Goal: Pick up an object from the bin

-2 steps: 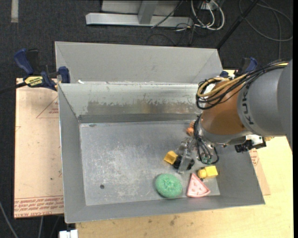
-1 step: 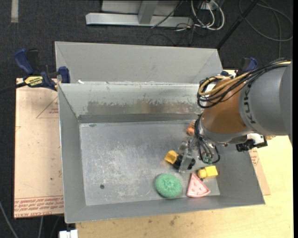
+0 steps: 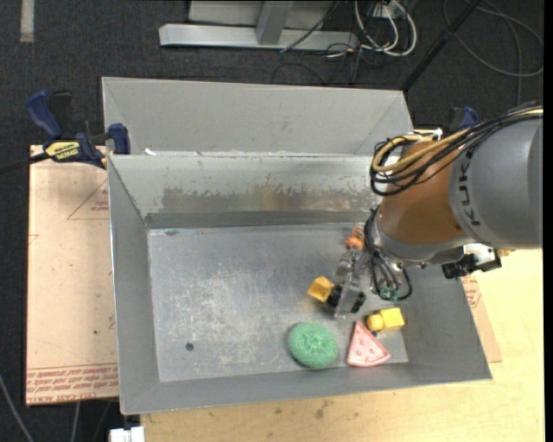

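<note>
Though their state is unclear, fingers (image 3: 350, 299) hang just beside a small yellow block (image 3: 321, 291).

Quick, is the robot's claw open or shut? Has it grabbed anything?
Claw: cannot be told whether open or shut, or whether it holds anything. It is right beside a yellow block.

One camera sits above the bin (image 3: 130, 285), a little toward its near side. It looks down and slightly forward, so the bin's bottom lies open to it and the far wall (image 3: 259, 116) rises toward the top of the frame. It stands far enough back to take in the whole bin, with dark floor (image 3: 86, 43) and cables (image 3: 389, 26) beyond, while the arm (image 3: 484, 190) enters from the right, large and close to the lens.
</note>
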